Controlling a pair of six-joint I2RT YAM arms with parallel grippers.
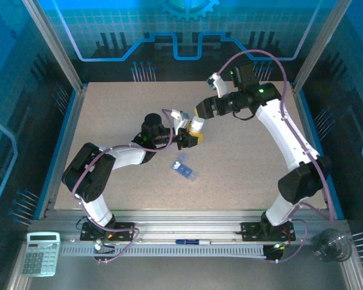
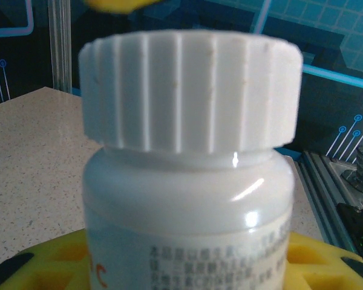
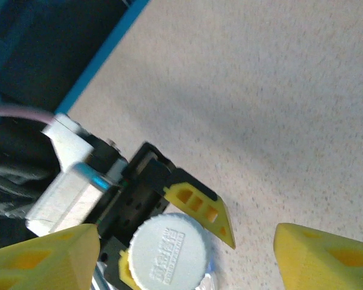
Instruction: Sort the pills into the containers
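The left gripper (image 2: 181, 266) clamps a white bottle (image 2: 187, 199), its label (image 2: 199, 261) cut off. The right gripper (image 3: 187, 237) hangs spread wide above the cap (image 3: 167, 254), holding nothing. The pill box (image 1: 184, 170) lies nearby on the table (image 1: 109, 109), its compartments too small to make out.

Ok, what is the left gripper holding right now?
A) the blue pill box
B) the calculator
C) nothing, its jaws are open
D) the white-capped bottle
D: the left wrist view shows the bottle clamped between the yellow fingers of the left gripper, while the blue pill box lies free on the table.
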